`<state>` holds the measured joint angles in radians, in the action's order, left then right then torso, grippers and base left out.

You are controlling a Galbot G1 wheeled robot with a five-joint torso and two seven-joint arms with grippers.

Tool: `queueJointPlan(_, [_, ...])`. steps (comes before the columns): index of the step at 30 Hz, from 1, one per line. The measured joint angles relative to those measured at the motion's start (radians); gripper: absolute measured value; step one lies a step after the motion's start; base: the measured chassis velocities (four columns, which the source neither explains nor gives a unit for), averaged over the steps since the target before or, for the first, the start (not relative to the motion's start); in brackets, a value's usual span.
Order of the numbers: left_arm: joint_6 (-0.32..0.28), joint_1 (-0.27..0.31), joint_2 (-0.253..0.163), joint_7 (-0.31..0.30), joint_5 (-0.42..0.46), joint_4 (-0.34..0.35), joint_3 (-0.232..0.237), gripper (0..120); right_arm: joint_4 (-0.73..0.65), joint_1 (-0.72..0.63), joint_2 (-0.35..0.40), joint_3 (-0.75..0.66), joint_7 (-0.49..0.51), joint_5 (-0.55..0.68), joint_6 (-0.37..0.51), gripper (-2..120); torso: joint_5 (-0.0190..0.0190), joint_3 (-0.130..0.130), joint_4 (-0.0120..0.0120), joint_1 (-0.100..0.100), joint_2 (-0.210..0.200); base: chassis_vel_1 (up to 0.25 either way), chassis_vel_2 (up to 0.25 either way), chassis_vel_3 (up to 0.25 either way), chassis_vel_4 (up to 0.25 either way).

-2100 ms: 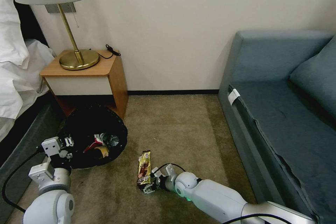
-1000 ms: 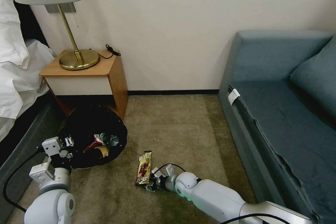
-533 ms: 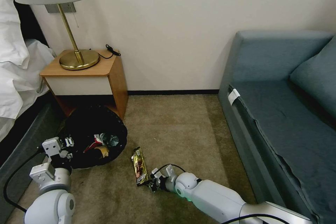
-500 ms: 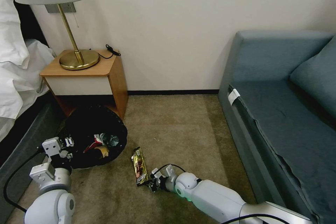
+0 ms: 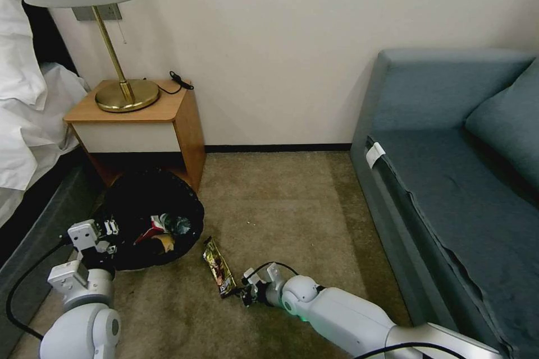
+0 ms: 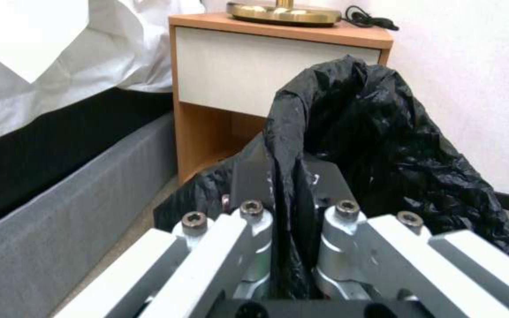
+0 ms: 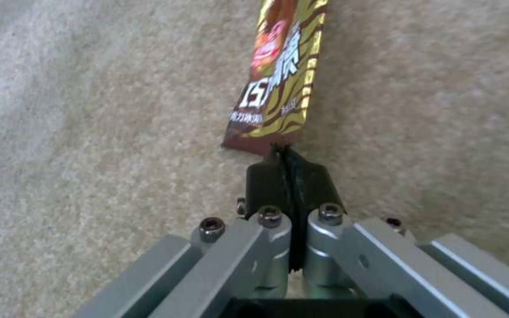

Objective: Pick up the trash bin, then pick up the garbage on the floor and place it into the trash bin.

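Observation:
The trash bin [image 5: 140, 202], wrapped in its black bag liner [image 6: 372, 145], stands on the carpet in front of the nightstand. My left gripper [image 5: 108, 239] [image 6: 284, 174] is shut on a fold of the liner at the bin's near rim. Inside lie a red-and-white wrapper [image 5: 149, 231], a tan-yellow wrapper [image 5: 167, 243] and a clear bottle [image 5: 181, 225]. The gold-brown candy-bar wrapper [image 5: 218, 269] [image 7: 281, 75] lies slanted on the carpet just right of the bin. My right gripper [image 5: 242, 293] [image 7: 282, 154] is low over the floor, shut on that wrapper's near end.
A wooden nightstand [image 5: 140, 123] with a brass lamp [image 5: 124, 95] stands behind the bin. The bed [image 5: 28, 123] runs along the left, and a blue-grey sofa [image 5: 449, 179] fills the right. Open carpet [image 5: 281, 207] lies between them up to the wall.
The candy-bar wrapper has swung and slid left, its far end now close to the bin. My right gripper has just closed on its near end. The left arm and bin have not moved.

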<state>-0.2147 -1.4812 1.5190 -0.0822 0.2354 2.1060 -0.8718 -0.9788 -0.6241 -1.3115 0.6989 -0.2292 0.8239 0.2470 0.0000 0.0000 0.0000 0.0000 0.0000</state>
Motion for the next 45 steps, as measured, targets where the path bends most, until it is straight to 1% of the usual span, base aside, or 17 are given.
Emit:
queueJointPlan(11, [0.000,0.003,-0.014,0.000,0.014,0.001,-0.007,5,-0.022,0.033,0.035,-0.093,-0.001,0.010,-0.001,0,0.0001,0.000,0.0000,0.000,0.000,0.000,0.000,0.000,0.000])
queueJointPlan(22, [-0.003,0.010,-0.029,0.000,0.025,-0.009,-0.010,5,-0.035,0.027,0.045,-0.116,-0.014,0.009,0.000,0,0.0000,0.000,0.0000,0.000,0.000,0.000,0.000,0.000,0.000])
queueJointPlan(28, [-0.005,0.019,-0.035,0.000,0.030,-0.021,-0.011,5,-0.075,0.024,0.055,-0.149,-0.025,0.020,0.009,0,0.0000,0.000,0.0000,0.000,0.000,0.000,0.000,0.000,0.000])
queueJointPlan(35, [-0.006,0.029,-0.037,0.000,0.030,-0.034,-0.008,5,-0.138,0.010,0.074,-0.167,-0.036,0.033,0.018,0,0.0000,0.000,0.0000,0.000,0.000,0.000,0.000,0.000,0.000])
queueJointPlan(45, [-0.007,0.033,-0.035,0.000,0.030,-0.037,-0.006,5,-0.164,0.005,0.091,-0.176,-0.039,0.038,0.018,0,0.0001,0.000,0.0000,0.000,0.000,0.000,0.000,0.000,0.000])
